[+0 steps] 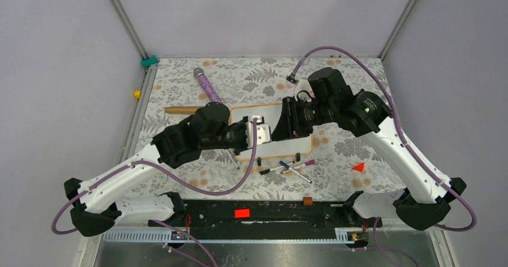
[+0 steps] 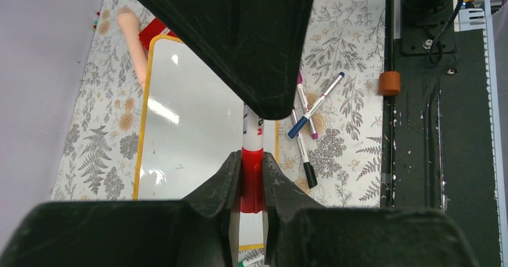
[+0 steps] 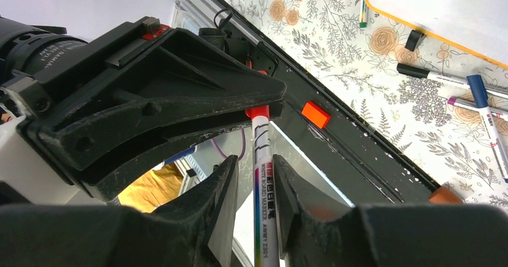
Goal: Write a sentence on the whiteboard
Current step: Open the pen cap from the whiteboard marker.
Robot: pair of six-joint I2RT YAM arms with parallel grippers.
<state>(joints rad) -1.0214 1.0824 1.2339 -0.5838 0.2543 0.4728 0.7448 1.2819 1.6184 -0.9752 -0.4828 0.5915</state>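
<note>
The whiteboard (image 1: pixel 277 151) lies flat on the table (image 1: pixel 180 87). Above the whiteboard, the left fingers (image 2: pixel 220 182) pinch the red cap of a marker (image 3: pixel 265 177). The right fingers (image 3: pixel 220 204) flank its barrel; I cannot tell whether they press it. Loose pens (image 1: pixel 289 168) lie just beside the whiteboard's near edge.

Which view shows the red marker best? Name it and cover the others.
Right wrist: the red marker shows its printed white barrel inside the right claw. Left wrist shows mainly its red end pinched in the left claw. The top view hides it between both claws.
</note>
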